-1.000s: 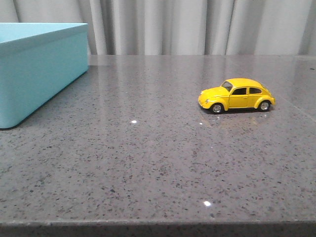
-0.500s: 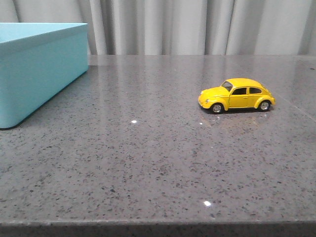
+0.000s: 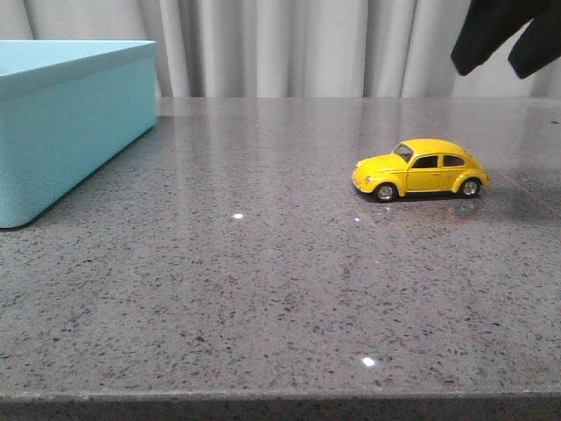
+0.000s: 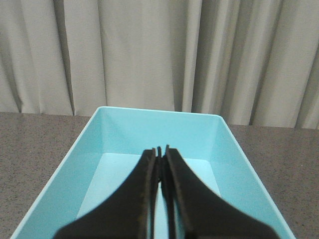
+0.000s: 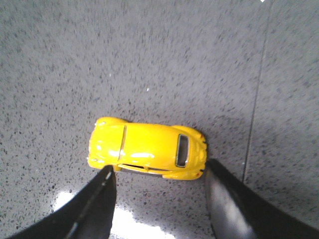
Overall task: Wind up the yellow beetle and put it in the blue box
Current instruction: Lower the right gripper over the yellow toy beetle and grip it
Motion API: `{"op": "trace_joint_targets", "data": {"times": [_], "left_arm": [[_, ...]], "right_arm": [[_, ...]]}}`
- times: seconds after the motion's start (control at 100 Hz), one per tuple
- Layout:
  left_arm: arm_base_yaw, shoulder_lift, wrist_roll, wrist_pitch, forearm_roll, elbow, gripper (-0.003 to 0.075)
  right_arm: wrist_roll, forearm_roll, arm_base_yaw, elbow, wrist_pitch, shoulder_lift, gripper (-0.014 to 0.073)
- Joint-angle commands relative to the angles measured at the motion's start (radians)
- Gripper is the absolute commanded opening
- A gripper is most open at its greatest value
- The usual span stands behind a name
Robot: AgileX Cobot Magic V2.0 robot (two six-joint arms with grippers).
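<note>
Above and to the right of the yellow beetle (image 5: 147, 155), the right end effector (image 5: 158, 199) hangs spread wide; the car's long axis runs across the gap between its fingers. The beetle sits on the bench (image 3: 263, 289), well apart from the blue box (image 3: 70, 123), over which the closed left end effector (image 4: 160, 154) hovers.

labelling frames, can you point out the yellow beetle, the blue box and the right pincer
yellow beetle (image 3: 419, 169): front view, on its side door.
blue box (image 3: 74, 132): front view, on its outer side wall.
right pincer (image 5: 159, 199): right wrist view, midway between the open fingertips, just beside the car.
</note>
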Motion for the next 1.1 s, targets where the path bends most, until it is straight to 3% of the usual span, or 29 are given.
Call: {"op": "trace_joint_targets", "data": {"times": [0.0, 0.26, 0.53, 0.78, 1.09], "left_arm": [[0.005, 0.01, -0.008, -0.085, -0.007, -0.035, -0.0019], [0.005, 0.01, -0.008, -0.085, -0.007, -0.035, -0.0019], [0.005, 0.01, -0.008, -0.085, -0.007, -0.035, -0.0019], [0.005, 0.01, -0.008, -0.085, -0.007, -0.035, -0.0019], [0.005, 0.01, -0.008, -0.085, -0.007, -0.035, -0.0019]], "right_arm": [[-0.011, 0.016, 0.0, -0.088, 0.033, 0.044, 0.0424], [-0.011, 0.105, 0.0, -0.187, 0.111, 0.175, 0.0424], [-0.01, 0.113, 0.0, -0.213, 0.131, 0.223, 0.0425], [-0.011, 0.113, 0.0, -0.213, 0.144, 0.233, 0.0531], [-0.011, 0.111, 0.0, -0.213, 0.129, 0.268, 0.0529]]}}
